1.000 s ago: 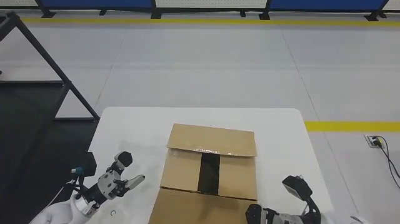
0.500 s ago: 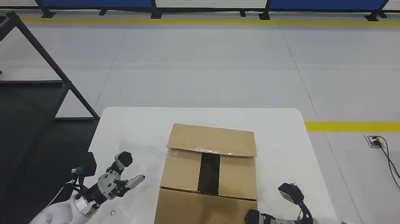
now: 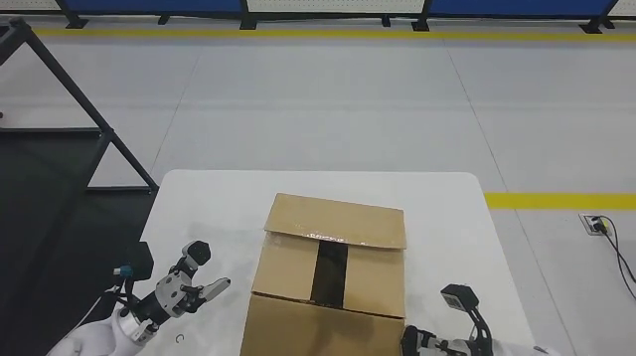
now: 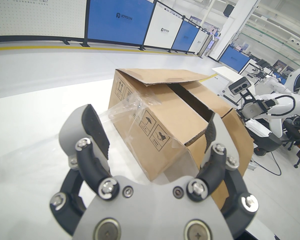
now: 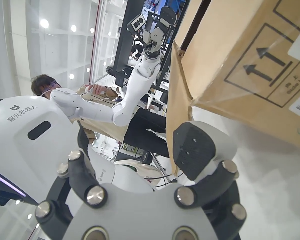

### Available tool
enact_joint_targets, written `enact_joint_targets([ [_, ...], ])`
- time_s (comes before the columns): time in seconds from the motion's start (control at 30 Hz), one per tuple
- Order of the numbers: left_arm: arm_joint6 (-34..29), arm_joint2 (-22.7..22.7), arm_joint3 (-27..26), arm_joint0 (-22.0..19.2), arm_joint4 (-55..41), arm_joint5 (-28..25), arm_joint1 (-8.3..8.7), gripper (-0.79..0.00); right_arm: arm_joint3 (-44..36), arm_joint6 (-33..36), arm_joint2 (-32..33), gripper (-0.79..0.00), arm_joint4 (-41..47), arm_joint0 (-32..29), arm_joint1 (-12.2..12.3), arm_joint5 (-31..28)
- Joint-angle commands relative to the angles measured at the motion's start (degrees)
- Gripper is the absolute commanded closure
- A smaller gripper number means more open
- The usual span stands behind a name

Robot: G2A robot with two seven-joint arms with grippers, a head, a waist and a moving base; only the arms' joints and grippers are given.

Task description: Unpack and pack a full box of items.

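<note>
On the white desk [image 3: 209,207], a cardboard box [image 3: 333,257] sits at the middle, its top flaps ajar with a dark gap between them. Just left of the box, the left pincer [image 4: 152,123] is spread wide, apart from it. By the box's near right corner, the right pincer [image 5: 137,146] gapes too.

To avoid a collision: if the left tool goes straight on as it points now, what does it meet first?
Probably the cardboard box: its near side wall lies straight ahead of the open left tool, though depth is unclear.
</note>
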Motion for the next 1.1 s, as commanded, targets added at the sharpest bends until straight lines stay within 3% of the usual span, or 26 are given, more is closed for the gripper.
enact_joint_targets([
  [0.0,0.0,0.0,0.0,0.0,0.0,0.0,0.0,-0.785,0.17,-0.65,-1.09,-0.785,-0.25,0.74,0.28,-0.65],
  [0.23,0.0,0.0,0.0,0.0,0.0,0.0,0.0,-0.785,1.23,-2.06,-2.57,-0.785,-1.44,2.96,2.25,-2.05],
  [0.6,0.0,0.0,0.0,0.0,0.0,0.0,0.0,-0.785,3.62,-2.07,4.52,-0.785,3.56,2.22,5.96,-2.05],
  [0.8,0.06,0.2,-0.02,0.3,-0.14,1.03,-0.02,-0.785,5.84,-1.08,5.58,-0.785,13.88,4.12,4.95,-1.04],
  [1.07,-6.3,3.42,2.48,-0.44,-4.16,0.14,0.59,-0.785,5.84,-1.08,5.58,-0.785,13.88,4.12,4.95,-1.04],
])
